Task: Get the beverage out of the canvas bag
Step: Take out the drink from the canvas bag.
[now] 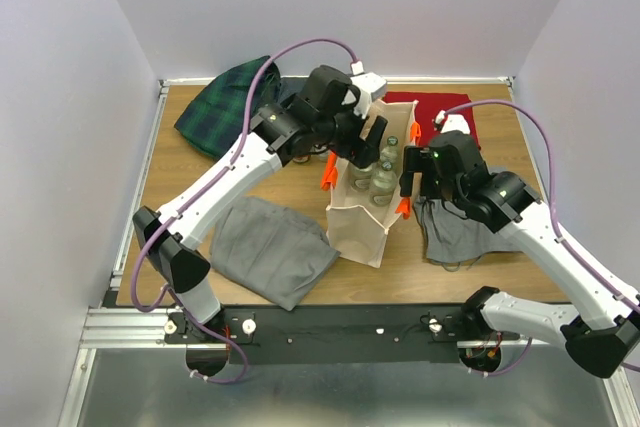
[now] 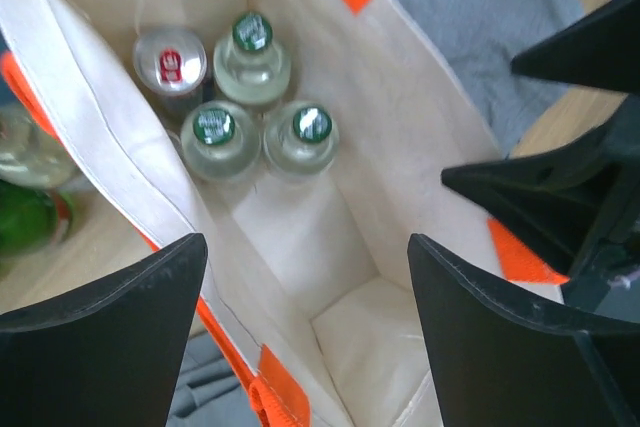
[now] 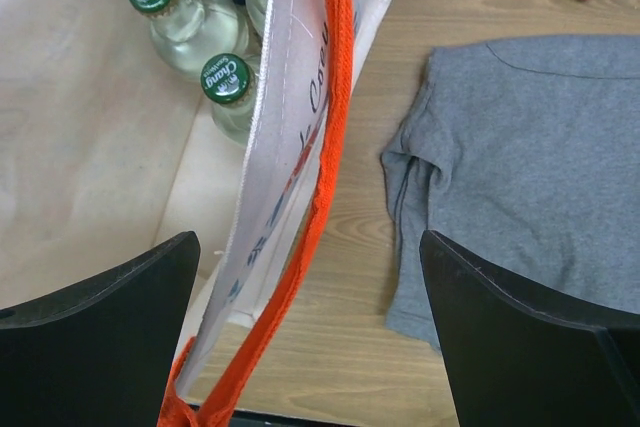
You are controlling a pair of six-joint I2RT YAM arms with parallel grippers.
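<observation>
The cream canvas bag (image 1: 358,230) stands open in the middle of the table, with orange handles (image 3: 318,187). Inside, at its far end, stand three clear green-capped beverage bottles (image 2: 213,132) and a silver can with a red top (image 2: 170,62). My left gripper (image 2: 305,322) hangs open above the bag's mouth; the bag's left wall (image 2: 110,167) runs up between its fingers and nothing is held. My right gripper (image 3: 310,322) is open too, straddling the bag's right wall (image 3: 285,97) and handle without closing on them. In the top view the left gripper (image 1: 371,139) sits over the bag's far end and the right gripper (image 1: 412,190) at its right rim.
A grey shirt (image 3: 530,167) lies right of the bag and a grey cloth (image 1: 268,247) left of it. A red cloth (image 1: 440,112) and a dark plaid cloth (image 1: 228,107) lie at the back. A green bottle (image 2: 25,219) and a clear bottle stand outside the bag's left wall.
</observation>
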